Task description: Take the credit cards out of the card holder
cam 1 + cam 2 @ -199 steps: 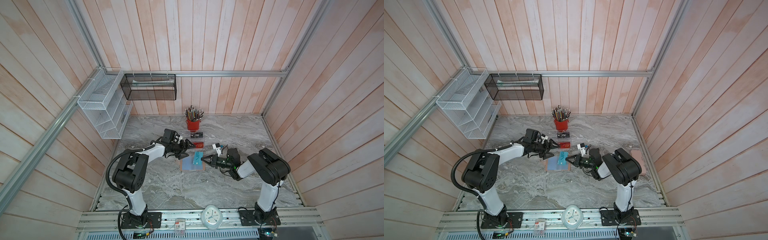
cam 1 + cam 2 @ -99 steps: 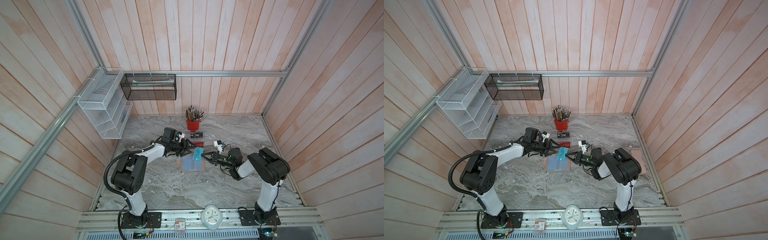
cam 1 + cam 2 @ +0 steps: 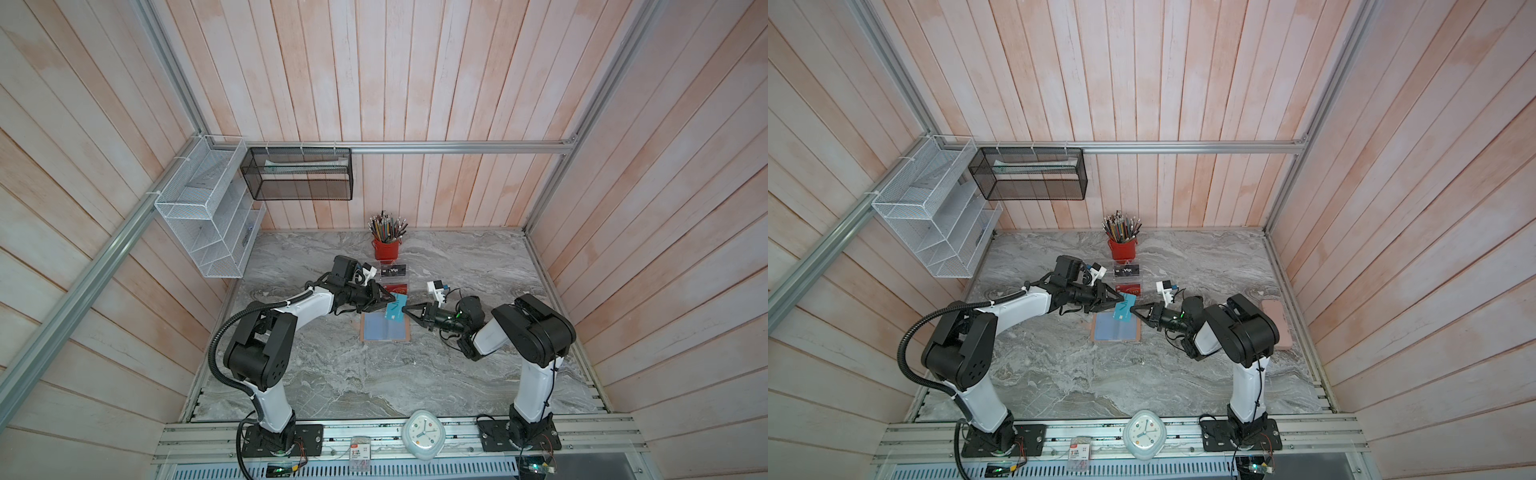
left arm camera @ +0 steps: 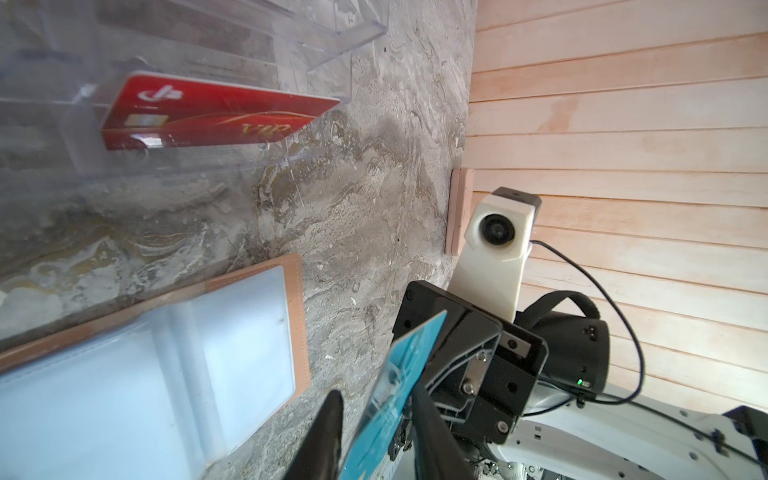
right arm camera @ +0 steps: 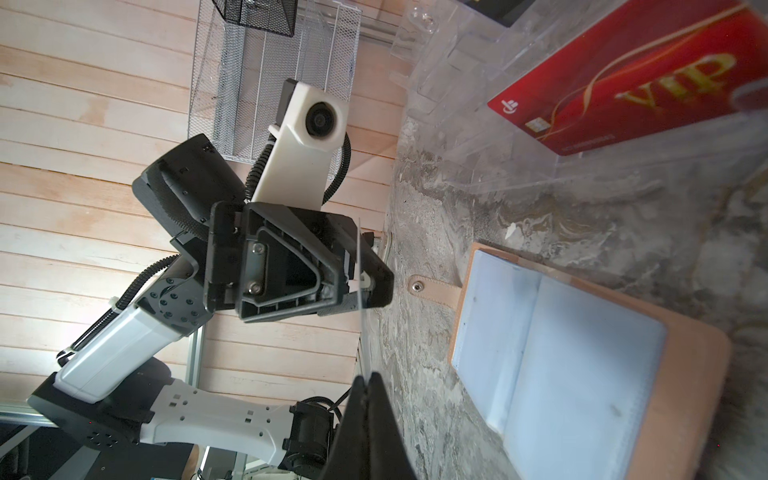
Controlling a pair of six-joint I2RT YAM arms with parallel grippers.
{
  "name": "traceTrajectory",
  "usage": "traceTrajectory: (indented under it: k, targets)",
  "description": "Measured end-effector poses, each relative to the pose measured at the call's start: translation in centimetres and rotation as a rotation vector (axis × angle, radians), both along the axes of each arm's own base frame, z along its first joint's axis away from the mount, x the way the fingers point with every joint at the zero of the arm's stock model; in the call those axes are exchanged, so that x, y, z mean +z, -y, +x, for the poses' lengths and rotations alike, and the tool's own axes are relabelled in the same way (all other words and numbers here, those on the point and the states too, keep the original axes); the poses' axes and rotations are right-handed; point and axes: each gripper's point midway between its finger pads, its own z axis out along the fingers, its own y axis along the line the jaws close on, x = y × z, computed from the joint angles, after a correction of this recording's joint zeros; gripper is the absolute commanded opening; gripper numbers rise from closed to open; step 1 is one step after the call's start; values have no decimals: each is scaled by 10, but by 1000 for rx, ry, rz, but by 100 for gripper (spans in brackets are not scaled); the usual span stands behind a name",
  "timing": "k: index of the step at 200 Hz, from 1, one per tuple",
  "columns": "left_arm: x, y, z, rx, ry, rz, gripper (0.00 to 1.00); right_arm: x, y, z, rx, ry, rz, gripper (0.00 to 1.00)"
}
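Note:
A teal credit card (image 3: 395, 309) (image 3: 1124, 309) hangs tilted above the open card holder (image 3: 374, 332) (image 3: 1105, 332), a tan booklet lying flat with pale blue sleeves showing (image 4: 249, 332) (image 5: 582, 353). My right gripper (image 3: 405, 309) (image 5: 368, 380) is shut on the teal card's right edge, which the right wrist view shows edge-on (image 5: 360, 332). From the left, my left gripper (image 3: 386, 303) (image 4: 376, 399) straddles the same card (image 4: 399, 374), with a narrow gap still showing at one finger (image 4: 330, 419). A red card (image 3: 395, 287) (image 4: 208, 116) and a black card (image 3: 393, 270) stand in the clear acrylic rack.
The clear acrylic rack (image 3: 409, 277) stands just behind the holder, with a red pencil cup (image 3: 386, 249) behind it. A pink flat case (image 3: 1277, 328) lies by the right wall. A white clock (image 3: 423, 432) sits at the front rail. Wire baskets (image 3: 199, 232) hang on the left wall.
The right gripper has raised the teal card off the holder's sleeves. The left gripper has moved in over the card and its jaws have narrowed around it.

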Motion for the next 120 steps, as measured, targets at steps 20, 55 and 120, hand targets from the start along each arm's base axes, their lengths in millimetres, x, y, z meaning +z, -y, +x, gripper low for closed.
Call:
traceTrajectory:
  k: [20, 55, 120]
  targets:
    - [1, 1, -1, -7, 0, -5, 26, 2, 0, 0, 4, 4, 9, 0]
    - [2, 3, -4, -22, 3, -13, 26, 2, -1, -1, 12, 1, 23, 0]
    - [8, 6, -5, -49, 31, -36, 10, -1, 3, 3, 4, -45, 59, 0]
